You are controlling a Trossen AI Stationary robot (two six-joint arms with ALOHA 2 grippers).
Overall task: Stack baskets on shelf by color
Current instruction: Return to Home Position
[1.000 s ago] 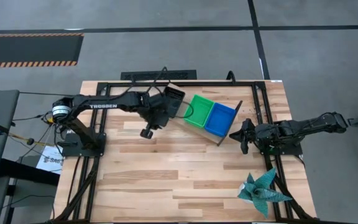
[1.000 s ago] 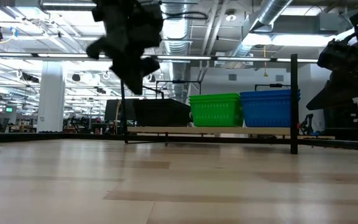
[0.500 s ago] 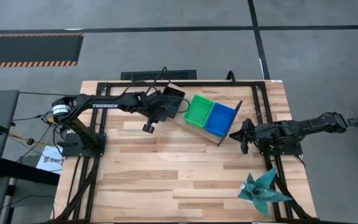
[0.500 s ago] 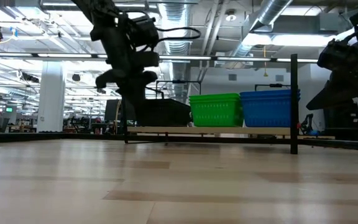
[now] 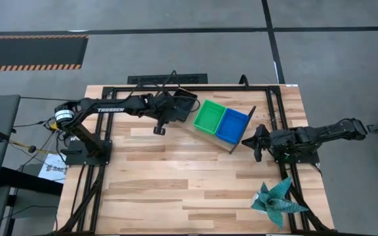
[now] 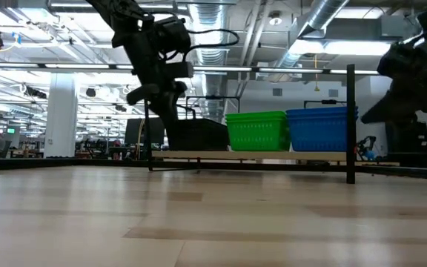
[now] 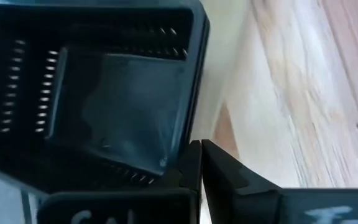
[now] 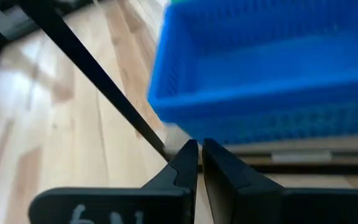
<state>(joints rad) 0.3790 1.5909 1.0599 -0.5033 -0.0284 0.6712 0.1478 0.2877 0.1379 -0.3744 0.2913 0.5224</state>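
A black basket (image 5: 185, 100) (image 7: 98, 93) sits with its bottom on the left end of the shelf (image 6: 250, 156), beside a green basket (image 5: 209, 116) and a blue basket (image 5: 233, 125). My left gripper (image 5: 175, 109) (image 7: 199, 152) is shut. It comes down from above at the near side of the black basket, with its tips beside a corner of the basket's wall. My right gripper (image 5: 247, 141) (image 8: 199, 149) is slightly open and waits at the right end of the shelf, just short of the blue basket (image 8: 266, 68). No other baskets are in view. My left gripper's shut fingertips (image 7: 192, 155) stand against the outer side of the black basket's side wall (image 7: 185, 106), near its corner, coming from above and from the table's near side. I cannot tell whether they touch it. The basket stays upright on the shelf board.
A teal spiky star (image 5: 277, 200) lies near the table's near right corner. The shelf's black wire end frame (image 6: 351, 122) stands upright at its right end, and a thin black wire (image 8: 92, 74) crosses in front of my right gripper. Bare slatted tabletop (image 5: 176, 177) spreads before the shelf.
My left gripper has moved toward the table's far edge and come down from high above the table to the black basket's side. The baskets and my right arm have kept still.
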